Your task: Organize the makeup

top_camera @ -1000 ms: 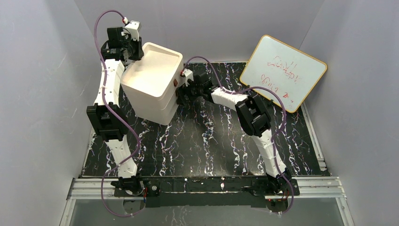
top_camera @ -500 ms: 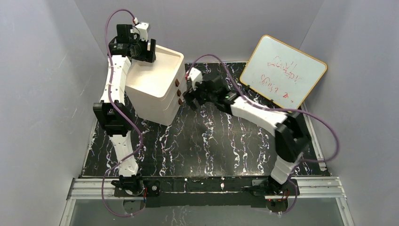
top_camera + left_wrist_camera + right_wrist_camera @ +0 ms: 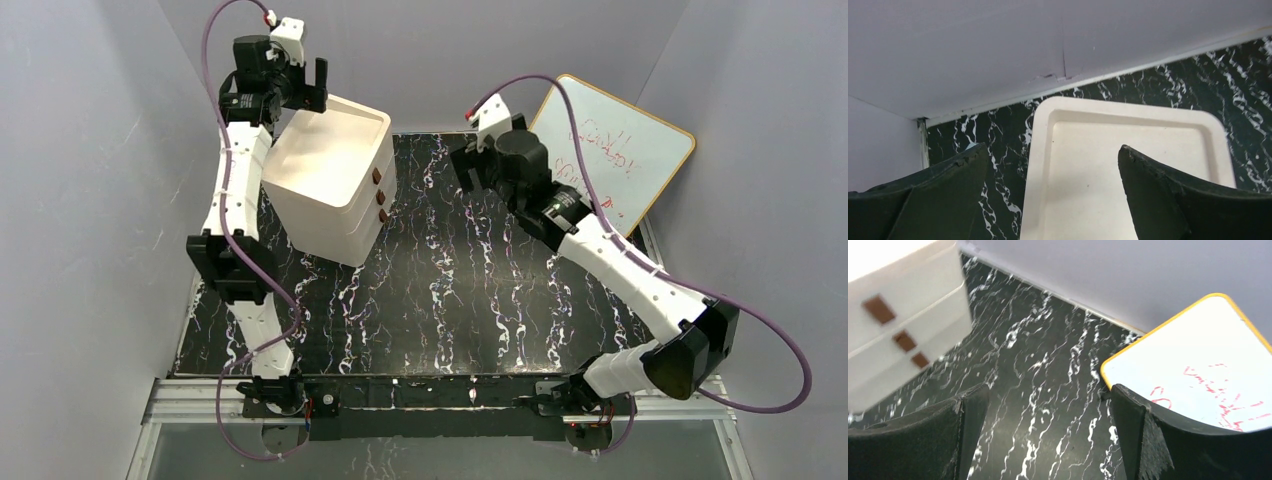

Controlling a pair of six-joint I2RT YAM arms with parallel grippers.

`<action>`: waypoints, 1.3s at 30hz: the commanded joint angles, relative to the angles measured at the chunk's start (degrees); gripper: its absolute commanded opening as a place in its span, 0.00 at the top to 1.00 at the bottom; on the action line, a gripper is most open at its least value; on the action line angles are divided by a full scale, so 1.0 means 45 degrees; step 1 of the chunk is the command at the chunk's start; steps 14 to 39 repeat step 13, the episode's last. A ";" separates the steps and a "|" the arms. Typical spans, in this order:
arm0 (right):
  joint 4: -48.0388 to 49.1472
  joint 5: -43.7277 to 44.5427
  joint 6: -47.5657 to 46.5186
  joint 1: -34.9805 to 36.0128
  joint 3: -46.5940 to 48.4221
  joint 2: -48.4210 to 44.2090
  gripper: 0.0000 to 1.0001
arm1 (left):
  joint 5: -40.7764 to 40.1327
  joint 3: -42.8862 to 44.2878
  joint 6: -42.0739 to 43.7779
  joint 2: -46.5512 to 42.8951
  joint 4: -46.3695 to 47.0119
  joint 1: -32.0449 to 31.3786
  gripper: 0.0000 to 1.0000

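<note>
No makeup is in view: my left gripper (image 3: pixel 1053 155) hangs spread and empty over the top of the drawer box (image 3: pixel 330 185), while my right gripper (image 3: pixel 1048 395), equally spread and empty, stands well apart on the side its knobs (image 3: pixel 380 196) face, near the whiteboard (image 3: pixel 610 150).

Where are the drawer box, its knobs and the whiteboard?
drawer box (image 3: pixel 325 155): top view, its recessed top.
knobs (image 3: pixel 377 177): top view, the highest knob.
whiteboard (image 3: pixel 620 150): top view, its white face.
</note>
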 commanded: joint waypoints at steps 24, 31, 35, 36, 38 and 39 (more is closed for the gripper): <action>0.1683 0.3918 -0.0849 -0.0012 0.2334 0.0973 0.02 | 0.0009 -0.3544 -0.0930 -0.4822 0.4503 0.0027 0.01; 0.1683 0.3918 -0.0849 -0.0012 0.2334 0.0973 0.02 | 0.0009 -0.3544 -0.0930 -0.4822 0.4503 0.0027 0.01; 0.1683 0.3918 -0.0849 -0.0012 0.2334 0.0973 0.02 | 0.0009 -0.3544 -0.0930 -0.4822 0.4503 0.0027 0.01; 0.1683 0.3918 -0.0849 -0.0012 0.2334 0.0973 0.02 | 0.0009 -0.3544 -0.0930 -0.4822 0.4503 0.0027 0.01; 0.1683 0.3918 -0.0849 -0.0012 0.2334 0.0973 0.02 | 0.0009 -0.3544 -0.0930 -0.4822 0.4503 0.0027 0.01; 0.1683 0.3918 -0.0849 -0.0012 0.2334 0.0973 0.02 | 0.0009 -0.3544 -0.0930 -0.4822 0.4503 0.0027 0.01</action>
